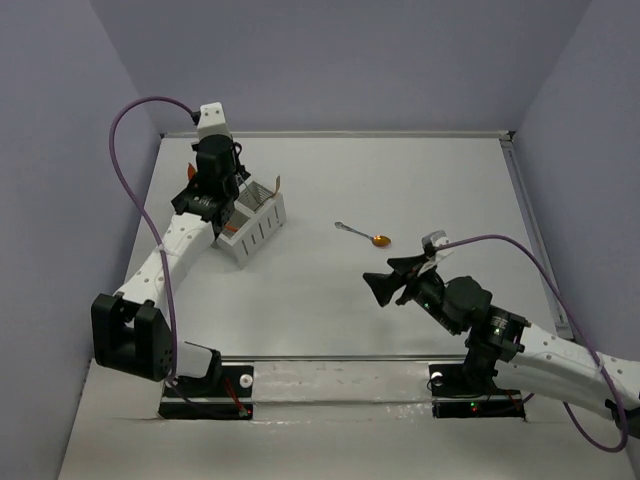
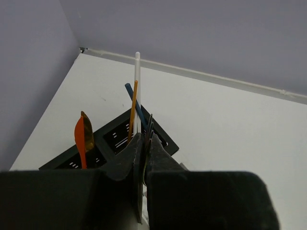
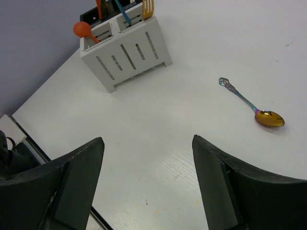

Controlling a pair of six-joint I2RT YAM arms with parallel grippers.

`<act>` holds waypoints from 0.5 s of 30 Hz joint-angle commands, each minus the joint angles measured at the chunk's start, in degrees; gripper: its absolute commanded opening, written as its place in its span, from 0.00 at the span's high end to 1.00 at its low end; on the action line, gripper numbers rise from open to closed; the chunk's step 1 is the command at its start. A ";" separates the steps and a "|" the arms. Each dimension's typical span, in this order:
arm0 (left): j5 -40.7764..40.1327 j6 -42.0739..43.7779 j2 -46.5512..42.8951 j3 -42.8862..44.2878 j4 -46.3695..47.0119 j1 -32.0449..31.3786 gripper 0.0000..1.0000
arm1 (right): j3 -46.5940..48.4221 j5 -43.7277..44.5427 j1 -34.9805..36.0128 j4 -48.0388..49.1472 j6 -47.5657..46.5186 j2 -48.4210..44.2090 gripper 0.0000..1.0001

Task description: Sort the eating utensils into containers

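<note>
Sorting looks nearly complete: the black caddy point(image 2: 115, 136) and white caddy point(image 3: 125, 55), at the far-left corner of the table point(image 1: 420, 180), both hold utensils. The left gripper point(image 2: 145, 158) is clamped on a slim dark utensil point(image 2: 149, 125) above the black caddy. One spoon point(image 3: 259, 112) lies mid-table ahead of the right gripper point(image 3: 146, 182), whose jaws stand apart. Bare surface surrounds the spoon, and the table edges are well away.

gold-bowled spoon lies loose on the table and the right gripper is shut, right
Not quite: the right gripper is open, its jaws wide apart in the right wrist view. The gold-bowled metal spoon does lie loose on the white table.
</note>
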 commanded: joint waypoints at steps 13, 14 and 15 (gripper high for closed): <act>-1.78 4.90 4.73 -3.85 15.43 -0.32 0.84 | 1.05 5.80 0.67 -0.43 4.11 5.65 0.20; -1.78 4.73 4.73 -3.94 15.52 -0.32 0.78 | 1.05 6.15 0.67 -0.43 4.64 6.18 0.20; -1.52 4.47 4.82 -3.94 15.43 -0.32 0.62 | 1.22 7.20 0.67 -0.43 5.16 6.71 0.21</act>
